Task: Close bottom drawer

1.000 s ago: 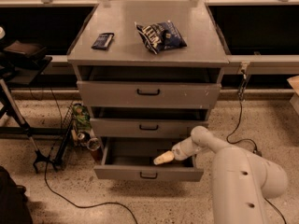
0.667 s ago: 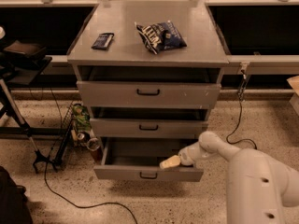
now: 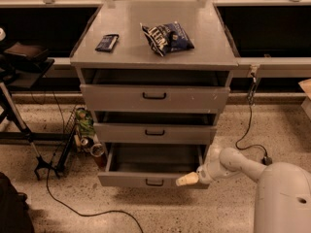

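The bottom drawer (image 3: 146, 180) of the grey cabinet (image 3: 154, 57) is pulled out, showing its plain grey inside and a small black bar handle (image 3: 154, 182). My gripper (image 3: 186, 179) is at the right part of the drawer's front panel, right of the handle, at the end of my white arm (image 3: 233, 163) coming in from the lower right. The middle drawer (image 3: 154, 133) and the top drawer (image 3: 154, 98) above stand slightly out.
A blue snack bag (image 3: 167, 37) and a dark packet (image 3: 107, 42) lie on the cabinet top. A wire rack with cans (image 3: 82, 135) stands left of the cabinet. A black stand (image 3: 19, 125) and cables cross the floor at left; a cable (image 3: 250, 130) runs at right.
My gripper has moved out of the drawer's inside, forward and level to its front panel's right part. The arm has swung outward. The drawer looks about as open as before.
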Tool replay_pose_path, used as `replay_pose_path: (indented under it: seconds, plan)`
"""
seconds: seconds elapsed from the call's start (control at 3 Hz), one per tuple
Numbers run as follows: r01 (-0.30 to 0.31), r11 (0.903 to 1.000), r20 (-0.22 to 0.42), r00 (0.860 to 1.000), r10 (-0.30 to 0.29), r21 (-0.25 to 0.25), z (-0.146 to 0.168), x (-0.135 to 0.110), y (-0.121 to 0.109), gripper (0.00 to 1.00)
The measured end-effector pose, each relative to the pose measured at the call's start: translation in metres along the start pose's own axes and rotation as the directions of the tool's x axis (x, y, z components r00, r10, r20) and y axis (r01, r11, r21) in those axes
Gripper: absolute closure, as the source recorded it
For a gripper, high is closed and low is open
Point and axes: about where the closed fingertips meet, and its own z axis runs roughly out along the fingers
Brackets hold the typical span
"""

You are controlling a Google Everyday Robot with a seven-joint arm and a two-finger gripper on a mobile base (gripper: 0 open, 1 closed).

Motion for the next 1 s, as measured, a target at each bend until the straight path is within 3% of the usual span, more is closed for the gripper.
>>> replay_pose_path:
  seconds: [0.33,1.0]
  plan:
    - [-0.005,0.9995,-0.072,0.997,0.003,-0.032,0.022,0.012,0.003,0.00]
    - [-0.050,0.9954,-0.145,0.989,0.038,-0.082,0.083,-0.002,-0.009,0.00]
